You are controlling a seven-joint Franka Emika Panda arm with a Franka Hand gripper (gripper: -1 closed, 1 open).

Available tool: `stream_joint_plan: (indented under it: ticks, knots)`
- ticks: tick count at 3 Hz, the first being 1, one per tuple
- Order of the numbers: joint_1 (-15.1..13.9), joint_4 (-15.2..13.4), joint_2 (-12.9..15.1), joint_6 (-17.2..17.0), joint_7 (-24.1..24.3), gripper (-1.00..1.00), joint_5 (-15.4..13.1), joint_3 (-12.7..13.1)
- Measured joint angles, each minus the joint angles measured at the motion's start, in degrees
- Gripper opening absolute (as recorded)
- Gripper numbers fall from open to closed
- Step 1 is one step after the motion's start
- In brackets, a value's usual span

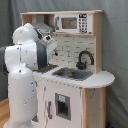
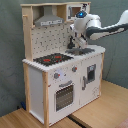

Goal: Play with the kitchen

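Showing no legible writing: kitchen [image 2: 60, 75]

Robot lab, grey backdrop curtain [image 1: 115, 60], toy kitchen [image 2: 60, 75], wooden tabletop [image 2: 105, 107]

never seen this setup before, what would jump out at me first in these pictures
The tall toy kitchen of pale wood and white panels fills both exterior views. On its counter, the black stovetop with red burners stands out toward the second exterior view's left. The white robot arm looms at the first exterior view's left, reaching over the counter near the sink and black faucet.
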Motion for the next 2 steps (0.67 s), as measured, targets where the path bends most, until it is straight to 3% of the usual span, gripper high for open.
stream_joint_plan:
  ticks: [2]
  knots:
    - [-0.90,-0.30,1.79,-0.05,8.28,1.00,7.29,-4.75]
